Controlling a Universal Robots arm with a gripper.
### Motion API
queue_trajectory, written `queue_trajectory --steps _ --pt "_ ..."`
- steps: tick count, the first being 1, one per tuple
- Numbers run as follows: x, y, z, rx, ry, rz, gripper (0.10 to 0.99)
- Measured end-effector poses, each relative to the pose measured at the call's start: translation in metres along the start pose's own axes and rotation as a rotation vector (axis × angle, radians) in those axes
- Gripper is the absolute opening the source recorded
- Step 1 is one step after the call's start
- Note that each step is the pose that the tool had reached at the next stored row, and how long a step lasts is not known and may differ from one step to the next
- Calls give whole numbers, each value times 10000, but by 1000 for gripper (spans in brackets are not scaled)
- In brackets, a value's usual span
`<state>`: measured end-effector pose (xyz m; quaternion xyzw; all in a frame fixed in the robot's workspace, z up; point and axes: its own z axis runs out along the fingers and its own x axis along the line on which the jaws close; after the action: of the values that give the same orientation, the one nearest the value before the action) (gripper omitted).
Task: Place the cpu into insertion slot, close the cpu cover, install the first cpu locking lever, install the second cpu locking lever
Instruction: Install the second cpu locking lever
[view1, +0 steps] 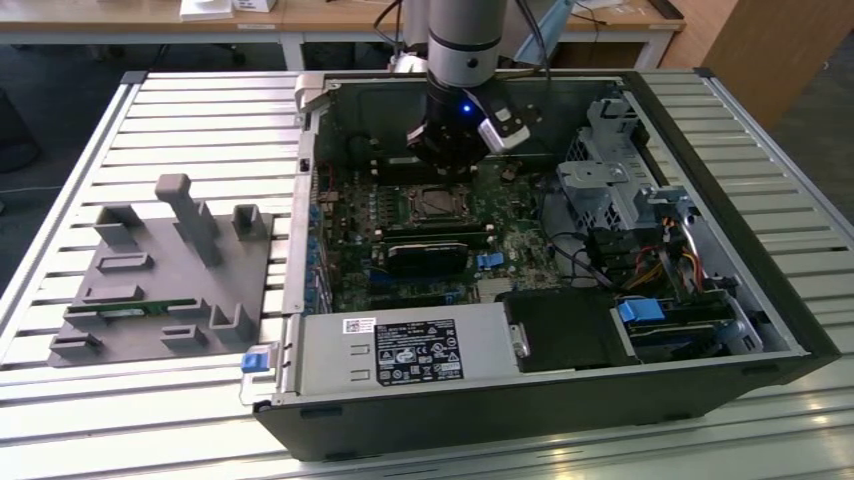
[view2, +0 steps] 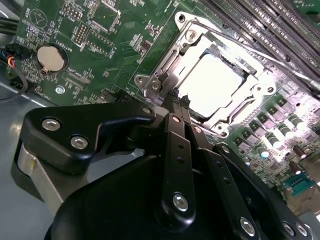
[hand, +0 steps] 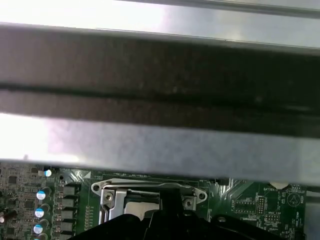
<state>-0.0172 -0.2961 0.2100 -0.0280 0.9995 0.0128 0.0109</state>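
My claw (view2: 179, 98), tips pinched together and empty, sits at the edge of the cpu cover (view2: 186, 45) — the cpu (view2: 214, 82) lies just beyond.

Shiny metal cpu cover (view2: 186, 47); matt blk pincer (view2: 178, 101).

The exterior view is evenly lit and fairly sharp, with soft shadow pooling inside the computer case (view1: 747, 300). In the second wrist view, strong glare washes out the chip (view2: 212, 82) to near white, and the metal frame (view2: 165, 70) around it gleams. The near black gripper (view2: 179, 100) looks sharp. In the first wrist view, blurred bright and dark bands cross the picture, overexposed at the upper edge.
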Motion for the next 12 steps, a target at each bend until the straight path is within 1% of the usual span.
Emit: queue_trajectory --steps 3,8,12 --pt "0 -2 -33 0 0 11 122" --pt "-3 0 -132 1 0 12 122" --pt "0 -33 -136 1 1 12 122"
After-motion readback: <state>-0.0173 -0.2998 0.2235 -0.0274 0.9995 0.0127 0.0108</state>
